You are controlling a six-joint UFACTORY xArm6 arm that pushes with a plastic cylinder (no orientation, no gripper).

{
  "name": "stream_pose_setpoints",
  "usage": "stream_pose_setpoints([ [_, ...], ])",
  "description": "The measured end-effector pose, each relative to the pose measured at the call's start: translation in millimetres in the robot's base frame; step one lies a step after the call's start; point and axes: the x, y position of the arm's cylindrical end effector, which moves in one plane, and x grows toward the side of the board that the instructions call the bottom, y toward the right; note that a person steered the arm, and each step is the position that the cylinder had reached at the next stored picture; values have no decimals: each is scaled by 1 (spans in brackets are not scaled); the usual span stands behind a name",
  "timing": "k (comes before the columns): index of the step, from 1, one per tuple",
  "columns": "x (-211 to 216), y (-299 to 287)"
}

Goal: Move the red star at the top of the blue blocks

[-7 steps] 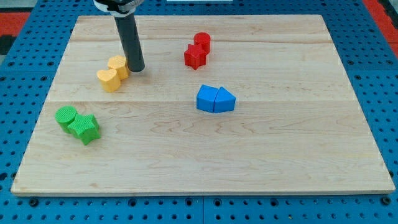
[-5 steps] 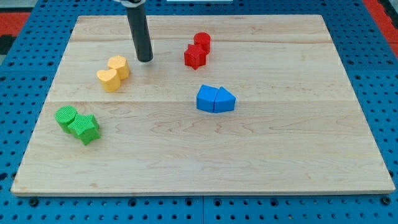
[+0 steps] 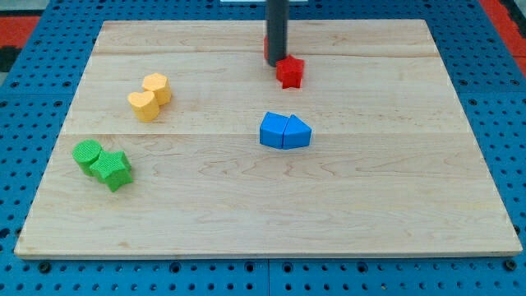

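Note:
The red star lies on the wooden board near the view's top, a little above and right of the two blue blocks, which sit side by side at the middle. My tip stands just above and left of the star, touching or nearly touching it. A second red block is almost wholly hidden behind the rod; only a sliver shows at its left side.
Two yellow blocks sit together at the view's upper left. Two green blocks, one a star, sit at the lower left. A blue pegboard surrounds the board.
My tip has swept right from beside the yellow blocks to the red blocks. The red star has shifted right and slightly up, away from the other red block.

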Motion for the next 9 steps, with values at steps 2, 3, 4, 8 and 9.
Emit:
stream_pose_setpoints([
  [2,22,48],
  [3,11,90],
  [4,45,92],
  [8,49,33],
  [9,41,13],
])
